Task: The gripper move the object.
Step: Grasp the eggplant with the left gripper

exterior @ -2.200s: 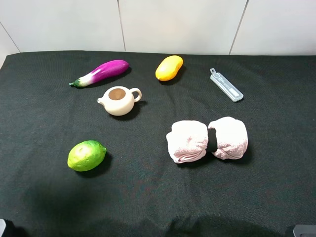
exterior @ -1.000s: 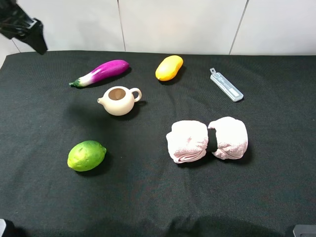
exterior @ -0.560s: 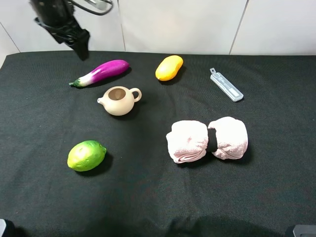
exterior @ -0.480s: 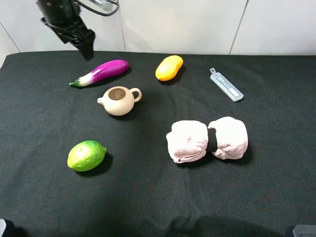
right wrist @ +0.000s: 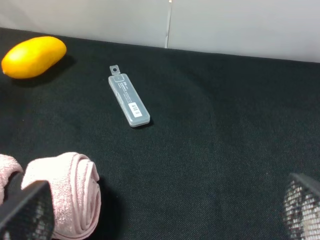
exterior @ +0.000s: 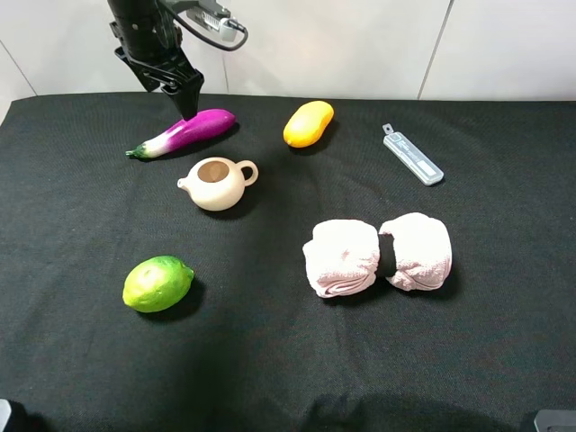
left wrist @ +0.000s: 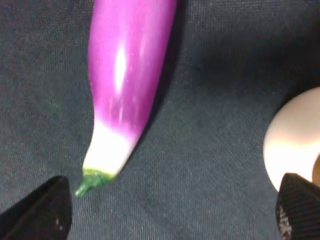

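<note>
My left gripper (exterior: 186, 101), a black jointed claw on a black arm, hangs just above the far end of a purple eggplant (exterior: 184, 131) at the back left of the black cloth. In the left wrist view the eggplant (left wrist: 125, 85) lies lengthwise between the two spread fingertips (left wrist: 42, 212), with its green stem towards them, so the gripper (left wrist: 170, 215) is open and empty. My right gripper (right wrist: 165, 210) is open and empty, high over the cloth on the right side.
A cream teapot (exterior: 216, 183) stands close in front of the eggplant. A yellow mango (exterior: 308, 123) and a grey plastic case (exterior: 412, 155) lie at the back. Two rolled pink towels (exterior: 378, 255) lie at centre right and a green lime (exterior: 158, 283) at front left. A white wall stands behind the table.
The left arm has come into view from the upper left and moved right and down to the eggplant's far end. The objects have not moved.
</note>
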Available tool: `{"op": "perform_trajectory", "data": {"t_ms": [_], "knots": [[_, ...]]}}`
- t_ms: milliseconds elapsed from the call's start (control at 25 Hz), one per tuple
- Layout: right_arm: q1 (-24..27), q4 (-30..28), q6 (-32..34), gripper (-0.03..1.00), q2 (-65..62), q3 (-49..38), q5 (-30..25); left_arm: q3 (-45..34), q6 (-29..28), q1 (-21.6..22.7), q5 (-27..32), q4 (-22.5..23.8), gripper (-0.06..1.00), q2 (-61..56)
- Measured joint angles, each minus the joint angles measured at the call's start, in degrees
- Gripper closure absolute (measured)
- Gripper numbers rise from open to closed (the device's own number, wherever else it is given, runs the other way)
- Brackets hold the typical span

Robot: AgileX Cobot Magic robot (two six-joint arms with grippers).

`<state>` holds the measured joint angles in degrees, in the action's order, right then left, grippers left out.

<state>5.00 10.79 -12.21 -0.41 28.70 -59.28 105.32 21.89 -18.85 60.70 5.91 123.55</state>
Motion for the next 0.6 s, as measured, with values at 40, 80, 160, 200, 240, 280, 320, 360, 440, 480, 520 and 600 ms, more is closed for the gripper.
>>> {"op": "perform_trajectory", "data": {"t_ms": [40, 80, 160, 200, 240, 280, 320, 360, 440, 480, 520, 600], "knots": [[0.00, 0.00, 0.00, 0.27, 0.00, 0.00, 0.00, 0.47, 0.00, 0.00, 0.11, 0.00, 0.09, 0.62], [0.00, 0.00, 0.00, 0.27, 0.00, 0.00, 0.00, 0.93, 0.00, 0.00, 0.11, 0.00, 0.09, 1.21], [0.00, 0.00, 0.00, 0.27, 0.00, 0.00, 0.00, 1.58, 0.00, 0.32, 0.22, 0.05, 0.09, 2.17], [0.00, 0.00, 0.00, 0.27, 0.00, 0.00, 0.00, 1.76, 0.00, 0.43, 0.29, 0.05, 0.09, 2.54], [0.00, 0.00, 0.00, 0.27, 0.00, 0.00, 0.00, 1.91, 0.00, 0.66, 0.29, 0.05, 0.09, 2.99], [0.00, 0.00, 0.00, 0.27, 0.00, 0.00, 0.00, 1.91, 0.00, 0.66, 0.29, 0.05, 0.09, 2.99], [0.00, 0.00, 0.00, 0.27, 0.00, 0.00, 0.00, 2.16, 0.00, 1.08, 0.38, 0.13, 0.09, 3.50], [0.00, 0.00, 0.00, 0.27, 0.00, 0.00, 0.00, 2.31, 0.00, 1.35, 0.38, 0.19, 0.09, 3.73], [0.00, 0.00, 0.00, 0.27, 0.00, 0.00, 0.00, 2.87, 0.00, 1.78, 0.38, 0.23, 0.09, 4.73], [0.00, 0.00, 0.00, 0.27, 0.00, 0.00, 0.00, 3.25, 0.00, 2.11, 0.38, 0.23, 0.09, 5.29], [0.00, 0.00, 0.00, 0.27, 0.00, 0.00, 0.00, 3.59, 0.00, 2.32, 0.38, 0.23, 0.09, 5.83], [0.00, 0.00, 0.00, 0.27, 0.00, 0.00, 0.00, 4.42, 0.00, 2.48, 0.32, 0.23, 0.09, 6.77]]}}
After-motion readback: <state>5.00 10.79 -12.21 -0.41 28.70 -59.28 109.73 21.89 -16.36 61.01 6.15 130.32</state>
